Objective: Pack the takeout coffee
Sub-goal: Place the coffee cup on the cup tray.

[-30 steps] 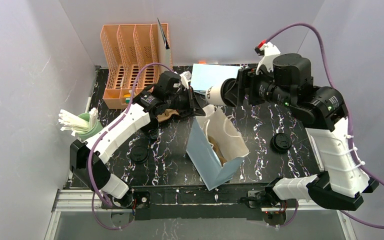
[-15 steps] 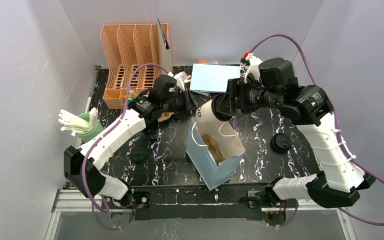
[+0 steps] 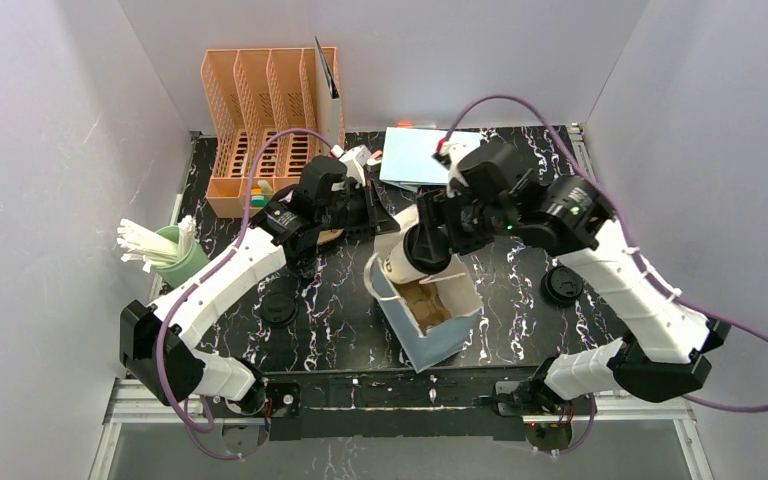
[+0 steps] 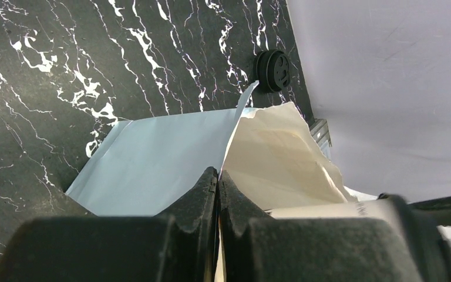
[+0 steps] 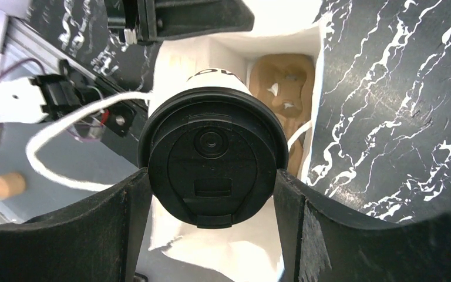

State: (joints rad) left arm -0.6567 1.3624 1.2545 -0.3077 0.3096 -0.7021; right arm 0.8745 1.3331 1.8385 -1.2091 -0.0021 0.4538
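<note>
Down from above the back of the counter (image 3: 340, 300) comes the right gripper (image 3: 438, 232) within the last second. It now holds the coffee cup (image 3: 406, 262) between its fingers, near the black lid, tilted into the mouth of the paper bag (image 3: 438, 340). The left gripper (image 4: 217, 179) is closed on the bag's rim. A brown carrier (image 5: 285, 88) lies inside, so I judge the cup is near its seat.

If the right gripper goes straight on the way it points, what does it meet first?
Probably the brown pulp carrier at the bottom of the blue bag; the held cup would touch it before the fingers. Depth is unclear.
</note>
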